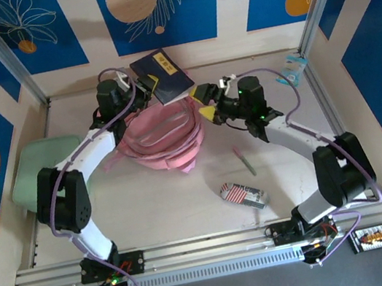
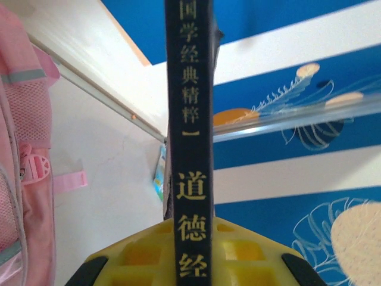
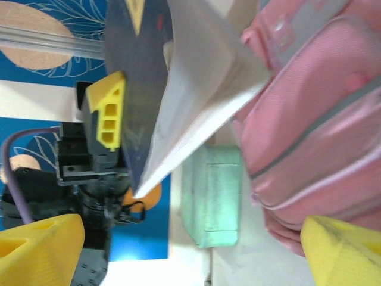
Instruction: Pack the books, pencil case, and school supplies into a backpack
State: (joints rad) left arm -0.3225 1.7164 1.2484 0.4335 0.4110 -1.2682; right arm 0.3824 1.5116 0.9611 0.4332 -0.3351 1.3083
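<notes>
- One navy book (image 1: 162, 76), top view: it hangs over the pink backpack (image 1: 169, 143), pinched by our left gripper (image 1: 149, 85). The right gripper (image 1: 205, 102) is spread wide, just beside it.
- Left wrist: yellow fingers (image 2: 238, 256) clamp the spine at one end.
- Right wrist: cover splayed open. We risk the book pivoting or snagging the backpack's rim.

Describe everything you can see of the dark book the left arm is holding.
The book is thin and dark navy, with gold Chinese characters down its spine and a small pale label on the cover. Its white pages fan slightly open. The left gripper clamps one edge, holding it tilted in the air above the pink backpack.
</notes>
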